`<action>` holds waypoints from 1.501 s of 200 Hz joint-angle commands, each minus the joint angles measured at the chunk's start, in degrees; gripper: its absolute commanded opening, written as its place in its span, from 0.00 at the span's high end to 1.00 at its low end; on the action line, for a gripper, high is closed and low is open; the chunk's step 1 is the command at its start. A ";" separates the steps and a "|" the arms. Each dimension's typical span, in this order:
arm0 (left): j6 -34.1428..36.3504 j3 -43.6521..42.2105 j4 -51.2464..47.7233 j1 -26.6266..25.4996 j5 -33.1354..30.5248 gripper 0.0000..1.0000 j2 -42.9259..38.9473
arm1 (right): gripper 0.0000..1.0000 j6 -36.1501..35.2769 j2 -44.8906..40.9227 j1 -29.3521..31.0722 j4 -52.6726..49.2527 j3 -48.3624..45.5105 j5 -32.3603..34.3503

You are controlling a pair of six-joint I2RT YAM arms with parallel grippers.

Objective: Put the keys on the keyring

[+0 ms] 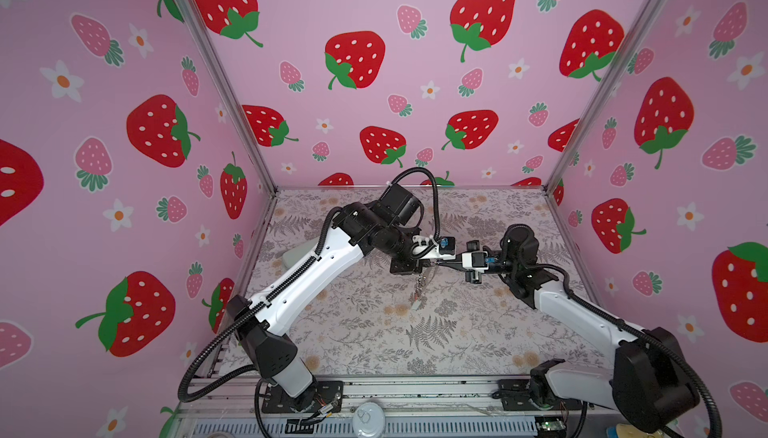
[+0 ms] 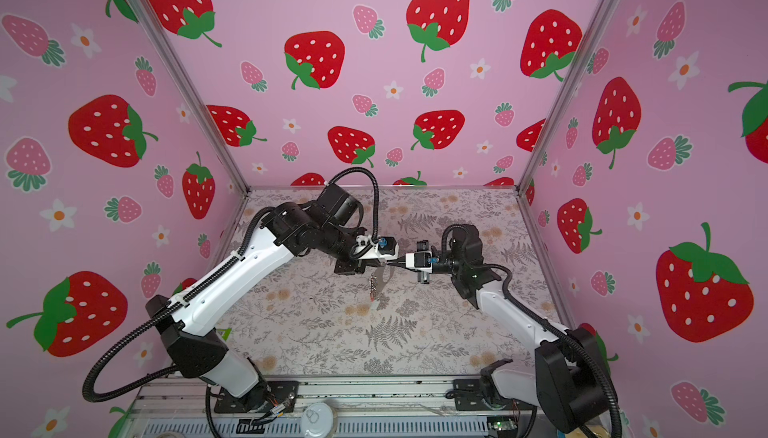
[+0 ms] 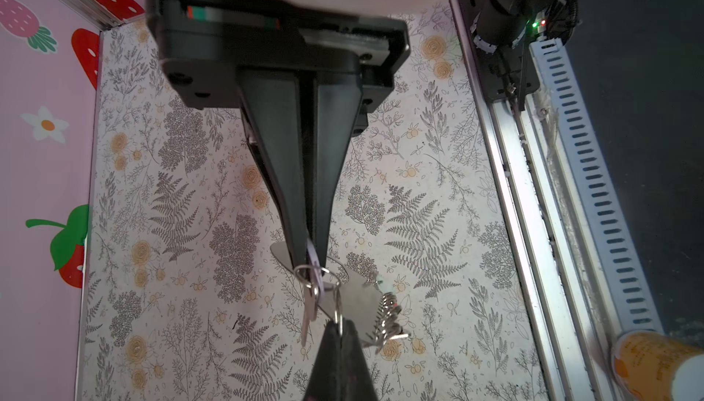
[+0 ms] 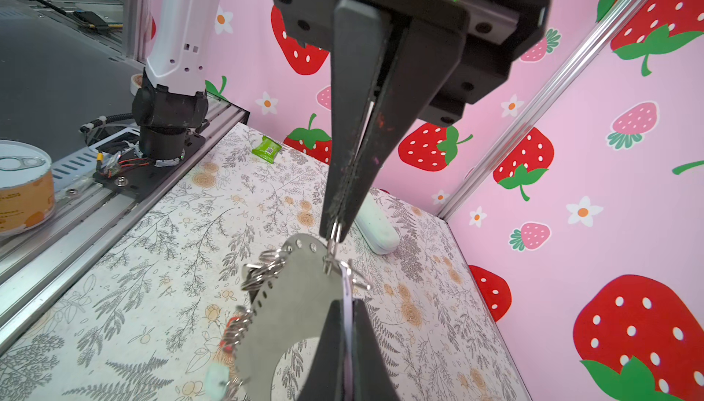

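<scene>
Left gripper (image 3: 308,254) clamped tight on the keyring; right gripper (image 4: 334,227) pinched closed on its lilac strip (a flat grey piece dangles beneath); both tips nearly meet, raised above the table (image 1: 374,332) centre

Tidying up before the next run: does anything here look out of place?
A small green wrapped packet lies on the table by the pink wall, and a ring-pull can stands on the aluminium rail; both look like stray clutter.
</scene>
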 commanded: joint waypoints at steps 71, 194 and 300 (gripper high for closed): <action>-7.16 -10.68 20.26 1.90 5.10 1.00 -9.24 | 1.00 0.59 -1.79 0.12 8.48 -3.46 9.13; -18.42 -20.08 40.97 3.78 6.15 1.00 -11.59 | 0.95 2.06 -2.56 0.64 24.88 -9.69 21.71; -12.85 -15.57 31.84 4.49 10.77 1.00 -9.02 | 0.57 4.72 -5.20 -2.22 22.71 -7.35 13.44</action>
